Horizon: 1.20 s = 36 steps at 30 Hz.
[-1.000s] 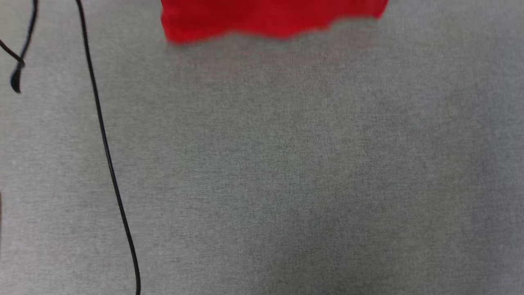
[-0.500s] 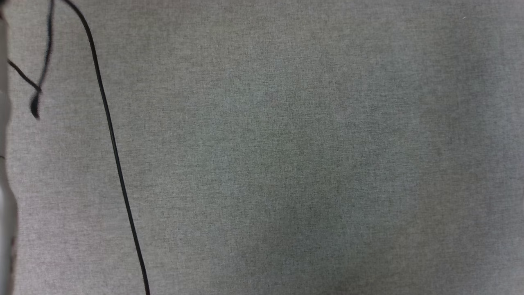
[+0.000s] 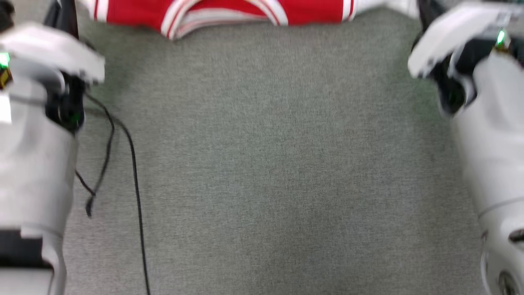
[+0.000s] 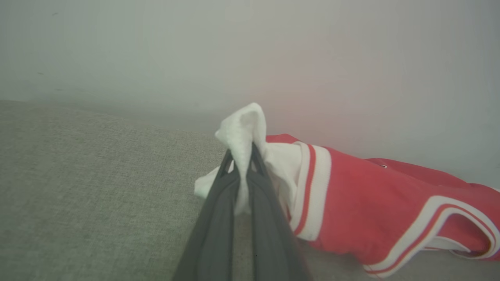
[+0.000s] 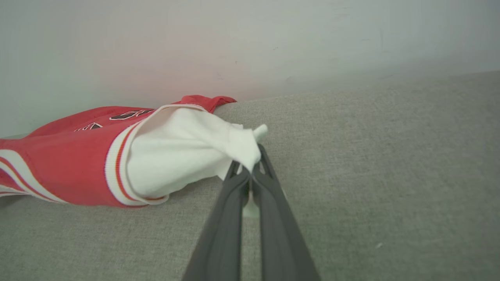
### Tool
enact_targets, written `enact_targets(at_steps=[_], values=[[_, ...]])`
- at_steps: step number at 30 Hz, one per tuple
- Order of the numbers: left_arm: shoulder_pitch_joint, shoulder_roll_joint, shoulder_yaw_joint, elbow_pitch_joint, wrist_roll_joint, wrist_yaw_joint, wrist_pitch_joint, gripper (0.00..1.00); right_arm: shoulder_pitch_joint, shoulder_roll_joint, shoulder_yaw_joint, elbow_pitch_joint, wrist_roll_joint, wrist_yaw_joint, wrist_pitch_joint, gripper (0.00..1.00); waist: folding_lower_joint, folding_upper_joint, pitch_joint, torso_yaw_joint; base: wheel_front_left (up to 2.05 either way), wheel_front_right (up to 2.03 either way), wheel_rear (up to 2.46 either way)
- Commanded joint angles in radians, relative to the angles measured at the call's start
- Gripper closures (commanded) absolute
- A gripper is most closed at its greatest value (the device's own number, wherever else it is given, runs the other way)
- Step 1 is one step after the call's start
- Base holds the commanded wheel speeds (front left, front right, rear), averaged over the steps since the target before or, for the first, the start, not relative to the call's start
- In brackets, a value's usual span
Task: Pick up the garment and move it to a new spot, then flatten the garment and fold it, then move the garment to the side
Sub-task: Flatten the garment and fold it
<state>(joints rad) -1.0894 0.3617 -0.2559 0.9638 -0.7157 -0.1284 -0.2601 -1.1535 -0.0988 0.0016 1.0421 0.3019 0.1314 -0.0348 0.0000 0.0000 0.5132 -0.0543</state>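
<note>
The garment (image 3: 311, 10), a bright red jersey with white-and-red striped trim, lies along the far edge of the grey cloth surface (image 3: 266, 164), neck opening toward me. My left gripper (image 4: 244, 156) is shut on a pinch of the garment's white sleeve at one side, with the red body (image 4: 363, 203) trailing to its right. My right gripper (image 5: 250, 166) is shut on a white bunch at the other side. From there the red body (image 5: 70, 168), with dark lettering, runs left. Both pale forearms frame the head view, left (image 3: 37, 135) and right (image 3: 491, 143).
A thin black cable (image 3: 137, 196) runs down the left part of the surface beside my left arm, with a loose looped end (image 3: 88, 205). A pale wall (image 4: 273, 58) stands close behind the garment. Bare grey cloth spreads between my arms.
The head camera has shifted. Half a second ago it showed grey cloth and the cable. Now both forearms and the garment's neck edge are in view at the top.
</note>
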Motion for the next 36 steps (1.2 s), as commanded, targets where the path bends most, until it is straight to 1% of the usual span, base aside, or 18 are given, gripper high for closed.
enact_targets(at_steps=[1, 7, 11, 13, 17, 21, 24, 30, 32, 36], values=[[0.048, 0.003, 0.021, -0.032, 0.007, 0.000, -0.007, 1.00, 0.039, -0.009, 0.008, -0.003, 0.015, -0.001, -0.018, 1.00, 0.0000, 0.0000, -0.041, 0.008, 0.00, 0.00, 0.00], [0.289, -0.017, 0.102, -0.184, 0.062, -0.001, -0.007, 1.00, 0.225, -0.041, 0.066, -0.058, 0.081, -0.001, -0.052, 1.00, 0.0000, 0.0000, -0.145, 0.015, 0.00, 0.00, 0.00], [0.450, -0.039, 0.150, -0.281, 0.104, -0.001, -0.007, 1.00, 0.363, -0.075, 0.095, -0.133, 0.122, -0.002, -0.044, 1.00, 0.0000, 0.0000, -0.211, 0.015, 0.00, 0.00, 0.00], [0.532, -0.062, 0.171, -0.320, 0.107, -0.001, -0.007, 1.00, 0.440, -0.090, 0.104, -0.181, 0.136, -0.002, -0.030, 1.00, 0.0000, 0.0000, -0.245, 0.018, 0.00, 0.00, 0.00], [0.671, -0.082, 0.207, -0.406, 0.131, -0.001, -0.007, 1.00, 0.608, -0.122, 0.090, -0.289, 0.156, -0.002, 0.006, 1.00, 0.0000, 0.0000, -0.301, 0.028, 0.00, 0.00, 0.00], [0.807, -0.095, 0.231, -0.477, 0.152, 0.003, -0.007, 1.00, 0.783, -0.131, 0.032, -0.422, 0.146, -0.002, 0.060, 1.00, 0.0000, 0.0000, -0.354, 0.035, 0.00, 0.00, 0.00], [0.901, -0.103, 0.241, -0.522, 0.160, 0.014, -0.007, 1.00, 0.919, -0.113, -0.038, -0.545, 0.119, -0.002, 0.115, 1.00, 0.0000, 0.0000, -0.385, 0.041, 0.00, 0.00, 0.00], [1.070, -0.129, 0.232, -0.610, 0.165, 0.040, -0.001, 1.00, 1.204, -0.020, -0.171, -0.849, 0.036, -0.002, 0.272, 1.00, 0.0000, 0.0000, -0.432, 0.057, 0.00, 0.00, 0.00], [1.117, -0.133, 0.231, -0.644, 0.164, 0.047, -0.001, 1.00, 1.285, 0.011, -0.199, -0.945, 0.021, -0.002, 0.324, 1.00, 0.0000, 0.0000, -0.443, 0.061, 0.00, 0.00, 0.00], [1.199, -0.132, 0.222, -0.705, 0.170, 0.065, 0.020, 1.00, 1.419, 0.042, -0.237, -1.087, 0.006, -0.002, 0.405, 1.00, 0.0000, 0.0000, -0.464, 0.067, 0.00, 0.00, 0.00]])
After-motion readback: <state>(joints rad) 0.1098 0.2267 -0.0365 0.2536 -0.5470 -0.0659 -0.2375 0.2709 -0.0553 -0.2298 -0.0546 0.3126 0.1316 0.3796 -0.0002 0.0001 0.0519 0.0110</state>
